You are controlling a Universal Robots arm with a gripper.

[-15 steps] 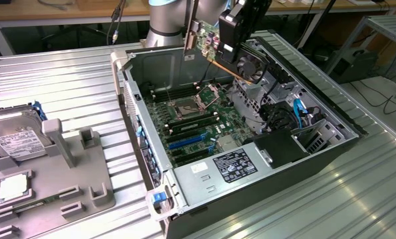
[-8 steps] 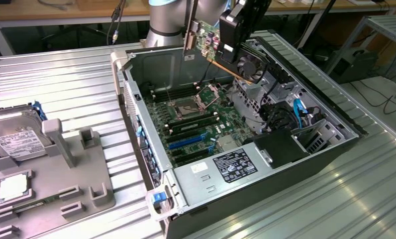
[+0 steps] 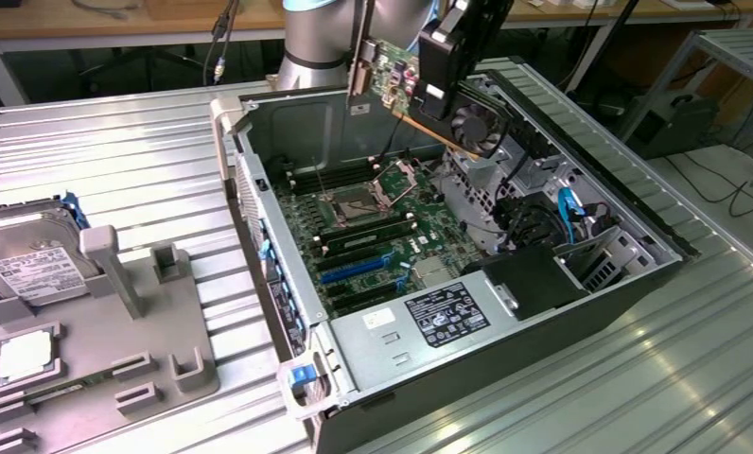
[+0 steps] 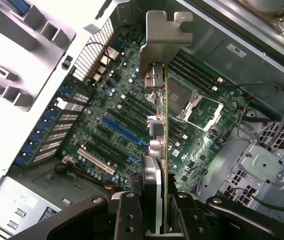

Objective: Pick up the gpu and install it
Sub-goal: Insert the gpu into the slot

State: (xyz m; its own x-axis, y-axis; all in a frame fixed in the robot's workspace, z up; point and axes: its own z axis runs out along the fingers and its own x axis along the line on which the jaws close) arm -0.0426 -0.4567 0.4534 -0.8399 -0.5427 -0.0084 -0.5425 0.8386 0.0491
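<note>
The gripper (image 3: 443, 80) is pinched on the gpu (image 3: 471, 121), the card being clamped edge-on between the two fingers (image 4: 128, 212). The pick-up is judged done: the card is held in the air, upright, over the far end of the open computer case (image 3: 244, 161), with its fan face turned toward the exterior camera. In the wrist view its silver bracket (image 4: 164, 40) is seen pointing away from the gripper, above the motherboard (image 4: 107, 125). The card is not yet seated in a slot, so the installing is judged to be left.

One gpu, one gripper, one case and one motherboard are counted. On the grey holder (image 3: 162, 359) at the exterior view's left, one hard drive (image 3: 24, 251) and one processor chip (image 3: 26, 355) are counted.
</note>
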